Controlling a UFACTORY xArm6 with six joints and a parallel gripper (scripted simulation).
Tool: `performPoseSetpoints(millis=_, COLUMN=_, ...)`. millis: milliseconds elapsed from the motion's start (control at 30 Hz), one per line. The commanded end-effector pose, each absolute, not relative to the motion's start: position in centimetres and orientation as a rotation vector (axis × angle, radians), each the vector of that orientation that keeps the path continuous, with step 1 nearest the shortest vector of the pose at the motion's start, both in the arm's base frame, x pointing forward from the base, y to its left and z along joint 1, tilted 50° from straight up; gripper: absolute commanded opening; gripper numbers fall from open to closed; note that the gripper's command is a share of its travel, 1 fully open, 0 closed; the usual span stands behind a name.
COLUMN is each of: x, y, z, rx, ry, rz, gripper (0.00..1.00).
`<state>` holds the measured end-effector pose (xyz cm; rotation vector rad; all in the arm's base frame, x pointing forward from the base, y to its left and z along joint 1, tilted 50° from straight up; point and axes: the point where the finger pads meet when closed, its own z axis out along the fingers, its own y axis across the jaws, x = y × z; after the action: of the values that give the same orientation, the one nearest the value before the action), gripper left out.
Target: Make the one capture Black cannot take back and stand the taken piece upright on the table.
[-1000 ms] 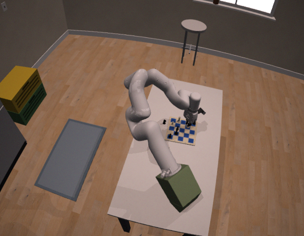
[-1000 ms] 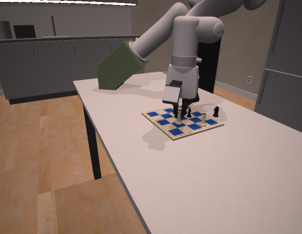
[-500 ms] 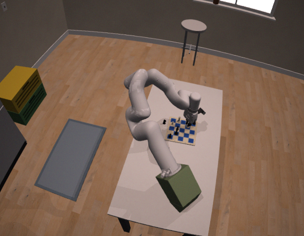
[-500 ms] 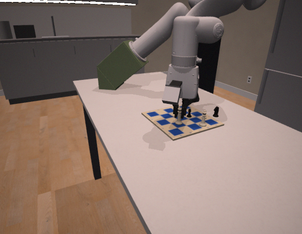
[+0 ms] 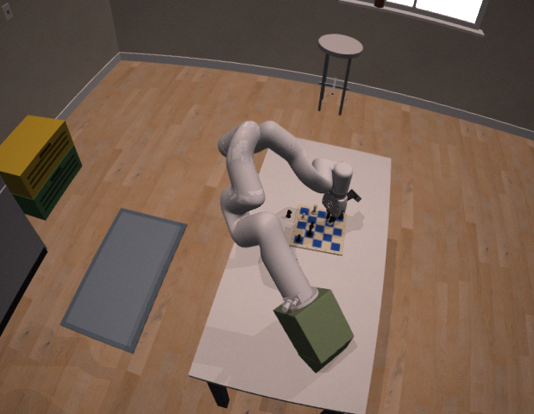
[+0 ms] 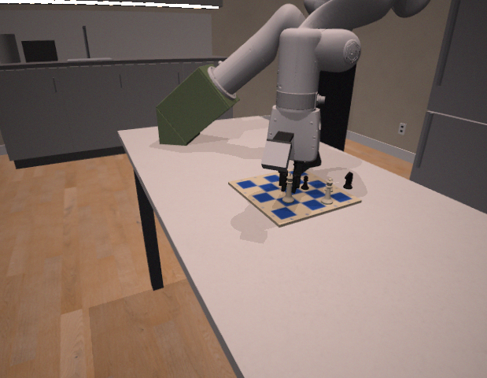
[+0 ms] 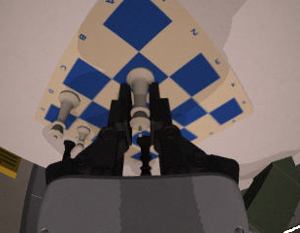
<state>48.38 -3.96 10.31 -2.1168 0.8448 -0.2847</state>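
Table [image 6: 324, 284], white, bearing all items. Chessboard [image 6: 251, 194], blue and cream squares, flat on the table. White piece [image 6: 288, 189], upright on the board's near side, clamped between the dark fingers of the gripper [image 6: 289, 179], closed on it. Second white piece [image 6: 327, 190], upright, right of it. Black knight [image 6: 348, 179], upright on the table just beyond the board's right edge.
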Motion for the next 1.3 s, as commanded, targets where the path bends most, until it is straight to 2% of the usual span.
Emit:
performPoseSetpoints(millis=0, x=48.46, y=-4.03, z=10.36, rx=-2.117, ry=0.845, rz=-0.288, gripper=0.00)
performPoseSetpoints(millis=1233, x=48.46, y=-4.02, z=10.36, rx=-2.117, ry=0.845, rz=-0.288, gripper=0.00)
performPoseSetpoints(millis=1267, x=48.46, y=-4.02, z=10.36, rx=-2.117, ry=0.845, rz=-0.288, gripper=0.08)
